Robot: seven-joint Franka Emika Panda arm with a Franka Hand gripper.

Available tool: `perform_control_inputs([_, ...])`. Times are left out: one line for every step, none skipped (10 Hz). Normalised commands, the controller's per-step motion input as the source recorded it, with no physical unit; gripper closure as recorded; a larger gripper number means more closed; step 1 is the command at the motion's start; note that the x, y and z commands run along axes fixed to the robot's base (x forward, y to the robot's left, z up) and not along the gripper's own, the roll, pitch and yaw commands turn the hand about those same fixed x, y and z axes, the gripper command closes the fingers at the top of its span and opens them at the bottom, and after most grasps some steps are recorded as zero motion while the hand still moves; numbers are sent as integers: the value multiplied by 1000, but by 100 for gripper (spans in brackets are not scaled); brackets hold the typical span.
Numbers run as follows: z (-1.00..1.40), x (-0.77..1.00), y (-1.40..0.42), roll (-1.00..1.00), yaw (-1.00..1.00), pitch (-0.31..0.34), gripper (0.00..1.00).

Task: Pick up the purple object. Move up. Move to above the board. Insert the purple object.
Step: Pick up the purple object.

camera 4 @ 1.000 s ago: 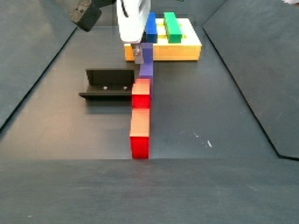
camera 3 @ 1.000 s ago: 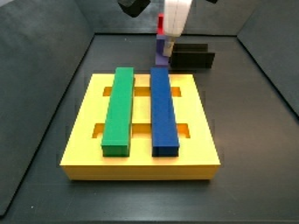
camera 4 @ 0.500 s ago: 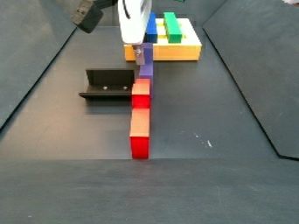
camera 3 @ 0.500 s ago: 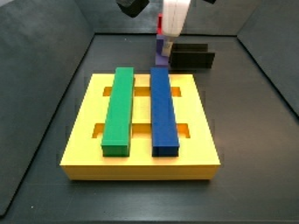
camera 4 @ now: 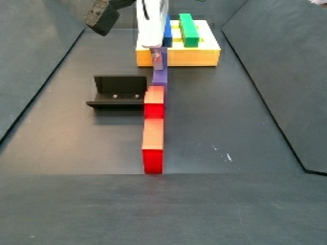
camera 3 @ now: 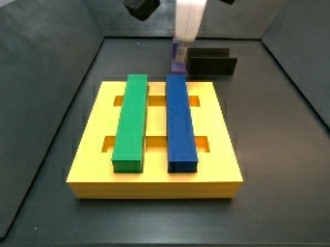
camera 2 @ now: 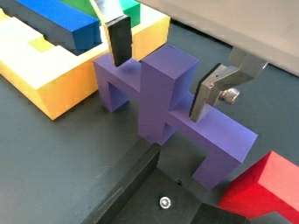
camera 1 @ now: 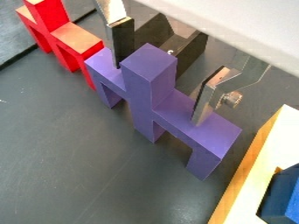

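Dark floor | hand [camera 1: 163,74] open astride purple object [camera 1: 158,109] stem | crossbar runs from red block [camera 1: 52,35] toward board [camera 2: 59,74]

Since a second ago the tool [camera 4: 157,55] has moved a little on the level, its height unchanged, and the purple object [camera 4: 159,71] between its open fingers [camera 1: 115,35] still stands on the floor.

You see the pincer [camera 1: 163,72] astride the purple object [camera 1: 158,105], which looks matt and smooth like plastic. Its fingers [camera 2: 216,87] are flat brushed silver metal with dull dark pads. The board [camera 3: 154,140] is smooth matt yellow. The floor [camera 4: 217,124] is dull grey.
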Motion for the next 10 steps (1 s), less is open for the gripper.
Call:
perform_control_inputs([0, 14, 0, 0, 151, 0, 0])
perform_control_inputs([0, 0, 0, -13, 34, 0, 0])
perform_control_inputs([0, 0, 0, 0, 0, 0, 0])
perform_control_inputs([0, 0, 0, 0, 0, 0, 100])
perform_control_inputs([0, 0, 0, 0, 0, 0, 100])
perform_control_inputs([0, 0, 0, 0, 0, 0, 100])
perform_control_inputs([0, 0, 0, 0, 0, 0, 100])
perform_control_inputs([0, 0, 0, 0, 0, 0, 100])
perform_control_inputs([0, 0, 0, 0, 0, 0, 100])
perform_control_inputs([0, 0, 0, 0, 0, 0, 100])
